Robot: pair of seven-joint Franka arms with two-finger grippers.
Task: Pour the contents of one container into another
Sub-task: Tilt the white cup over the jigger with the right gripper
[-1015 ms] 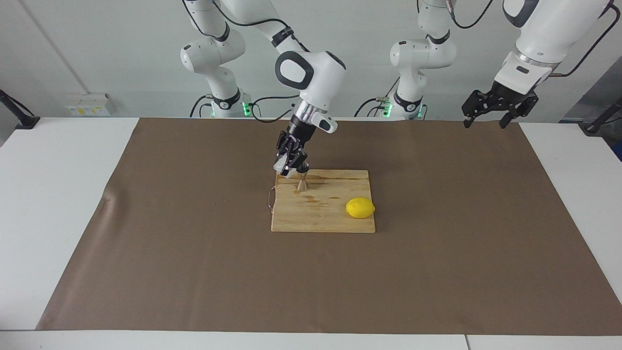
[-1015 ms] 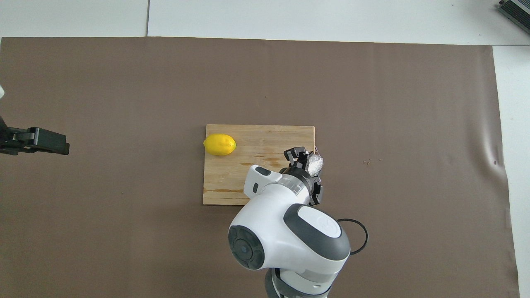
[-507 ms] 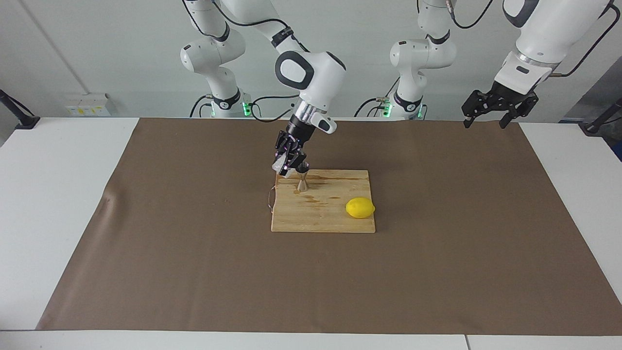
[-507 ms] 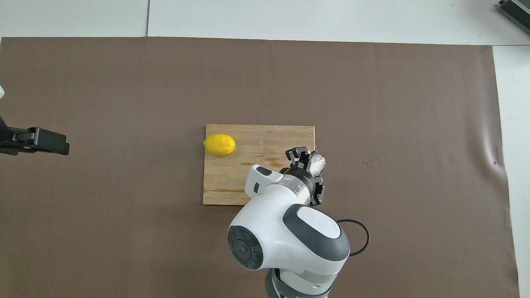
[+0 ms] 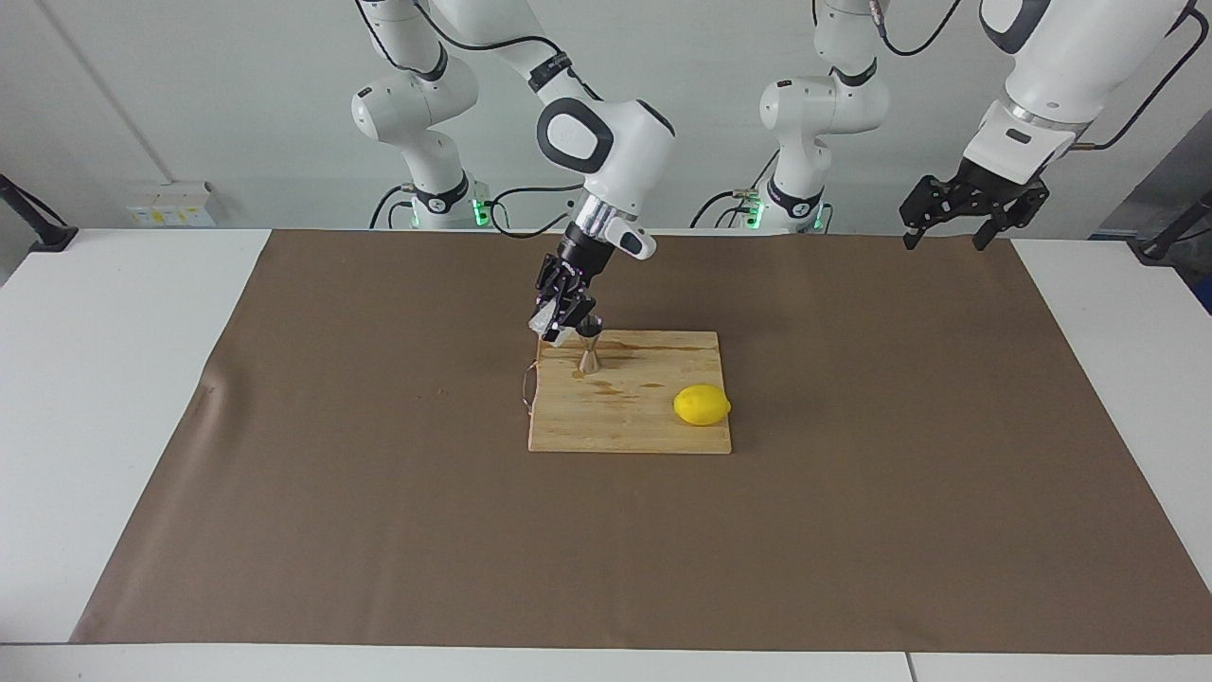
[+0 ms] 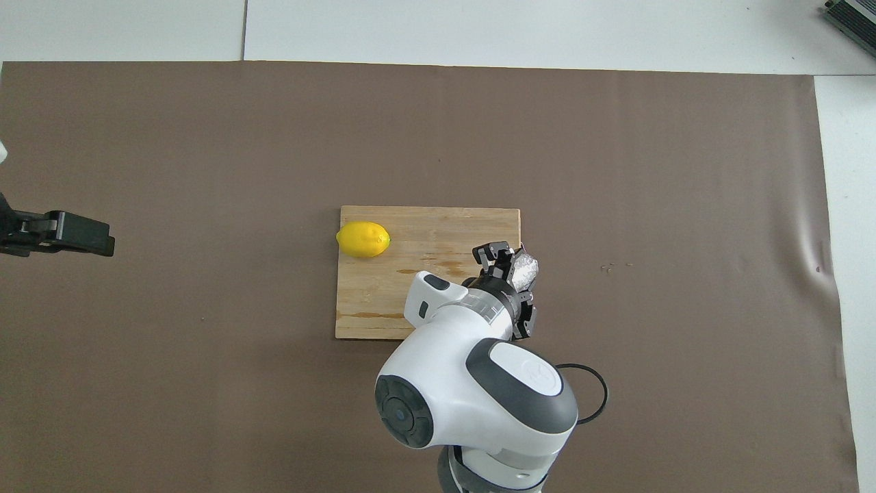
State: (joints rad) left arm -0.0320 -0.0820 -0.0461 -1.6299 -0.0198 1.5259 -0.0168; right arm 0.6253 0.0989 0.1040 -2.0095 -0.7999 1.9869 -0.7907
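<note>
The glass cup (image 5: 548, 327) is in the air, clamped in the right gripper (image 5: 561, 320) and tipped over, just above the corner of the cutting board (image 5: 653, 426) that lies nearest the robots at the right arm's end. Directly below and beside it the metal jigger (image 5: 589, 356) stands upright on the board, close to that same corner, with wet streaks (image 5: 653, 349) showing on the wood around it. In the overhead view the cup (image 6: 524, 270) shows as a pale faceted lump at the board's edge (image 6: 518, 226), partly hidden by the gripper, and the jigger itself is covered by the arm.

The pour looks to be the step in hand: the cup is tilted with its mouth toward the jigger. I cannot tell whether any liquid is running. The next move calls for keeping the cup's lip over the jigger's narrow mouth, since the target is small and the stains suggest spilling is easy, then turning the cup upright.

A lemon (image 5: 702, 405) lies on the board near the edge toward the left arm's end. The left gripper (image 5: 947, 230) waits with its jaws spread and empty, high over the table's edge at its own end.
</note>
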